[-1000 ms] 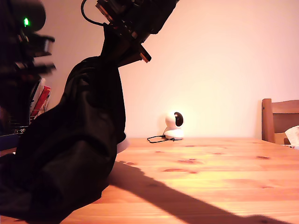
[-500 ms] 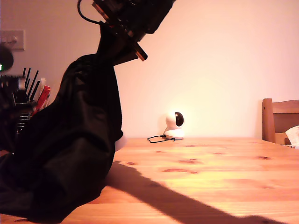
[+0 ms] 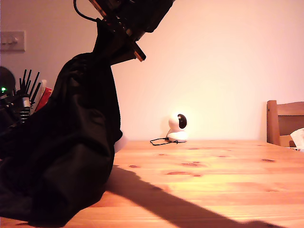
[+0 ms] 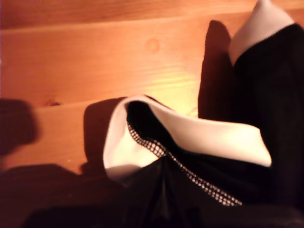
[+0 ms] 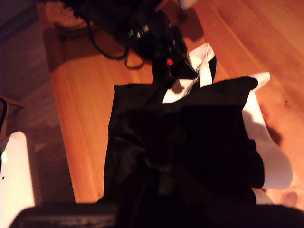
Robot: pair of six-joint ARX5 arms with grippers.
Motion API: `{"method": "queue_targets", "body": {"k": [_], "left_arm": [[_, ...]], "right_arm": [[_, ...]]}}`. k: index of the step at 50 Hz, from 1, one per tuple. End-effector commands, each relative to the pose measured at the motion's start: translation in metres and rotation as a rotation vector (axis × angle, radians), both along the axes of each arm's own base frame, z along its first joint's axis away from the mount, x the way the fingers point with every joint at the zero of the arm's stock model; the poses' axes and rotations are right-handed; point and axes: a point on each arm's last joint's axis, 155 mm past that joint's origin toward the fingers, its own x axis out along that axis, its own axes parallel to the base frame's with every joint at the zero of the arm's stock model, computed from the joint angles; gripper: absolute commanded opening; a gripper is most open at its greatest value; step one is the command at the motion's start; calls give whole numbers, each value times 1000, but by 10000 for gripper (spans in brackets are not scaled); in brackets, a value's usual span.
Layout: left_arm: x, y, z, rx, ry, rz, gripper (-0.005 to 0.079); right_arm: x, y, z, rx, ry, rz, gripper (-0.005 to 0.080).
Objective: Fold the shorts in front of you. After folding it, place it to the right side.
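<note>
The black shorts (image 3: 71,152) hang in a tall drape from my second gripper (image 3: 114,47), which is shut on a bunched part high at the exterior view's top. Their lower part rests on the wooden table (image 3: 213,175) at that view's left. In the second wrist view the shorts (image 5: 190,133) spread below me, with white hem bands showing. My first gripper (image 5: 173,71) is low by the table, shut on a white-banded hem (image 4: 190,133). In the exterior view only the first arm's green light (image 3: 4,89) shows beside the cloth.
A small white camera (image 3: 178,127) with a black cable stands at the table's back. A wooden chair (image 3: 284,122) is at the exterior view's right. A holder of dark brushes (image 3: 28,90) stands behind the shorts at the left. The shorts cast a long shadow (image 3: 180,206).
My second gripper has carried the top of the shorts a little toward the exterior view's left. The first arm has dropped from high at that view's left to low beside the cloth.
</note>
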Motion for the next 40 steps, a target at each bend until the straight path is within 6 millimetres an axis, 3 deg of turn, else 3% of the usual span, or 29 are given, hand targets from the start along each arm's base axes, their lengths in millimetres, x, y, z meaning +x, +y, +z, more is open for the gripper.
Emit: {"method": "queue_targets", "body": {"k": [1,29,40], "left_arm": [[-26,-19,-31,-32,113,-42,-19],[-59,-95,-29,-103,175,-214,-19],[-51,-100,-24,-103,134,-228,-19]], "right_arm": [[-6,2,9,12,-7,15,-11],[-11,-18,2,-24,58,21,-11],[-17,-28,-3,-45,93,36,-11]]}}
